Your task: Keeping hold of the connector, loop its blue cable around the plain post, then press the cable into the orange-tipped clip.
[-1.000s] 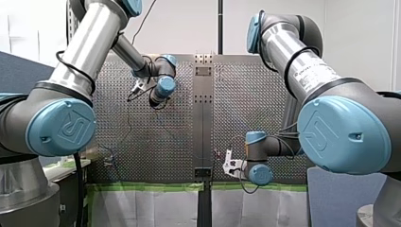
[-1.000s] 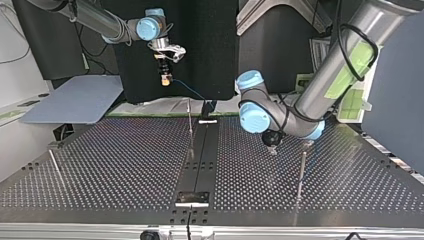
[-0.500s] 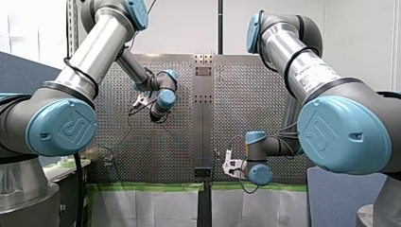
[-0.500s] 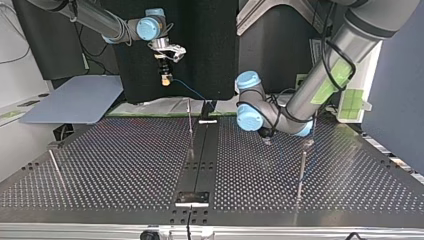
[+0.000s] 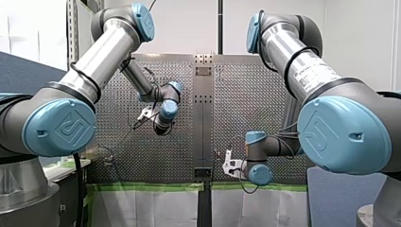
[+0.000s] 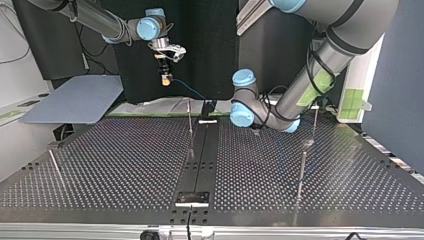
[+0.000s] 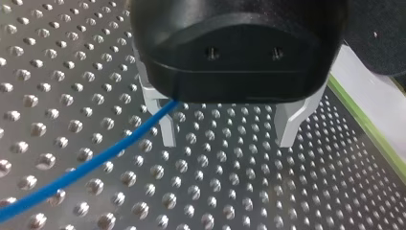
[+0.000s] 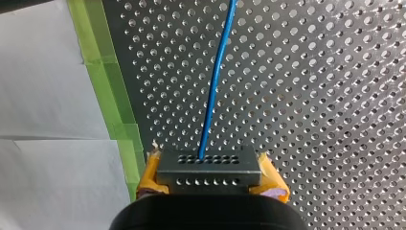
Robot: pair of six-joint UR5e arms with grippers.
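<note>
My right pincer [image 8: 210, 175] is clamped on the connector [image 8: 209, 165]; my left pincer [image 7: 227, 135] stands apart. I judge the blue cable [image 8: 218, 81] light and limp (best held by its rigid connector).

**Displacement of my left arm [image 5: 101, 56] over one second.**
In the front view, its wrist [image 5: 166, 109] and the left gripper [image 5: 138, 124] have dropped from the upper centre-left of the frame towards mid-height and shifted slightly right. The elbow [image 5: 142, 21] has sunk fully into the frame at the upper left. In the top view, the same wrist has drawn back from right of centre towards the upper middle. The elbow's blue cap has entered at the upper edge.
</note>
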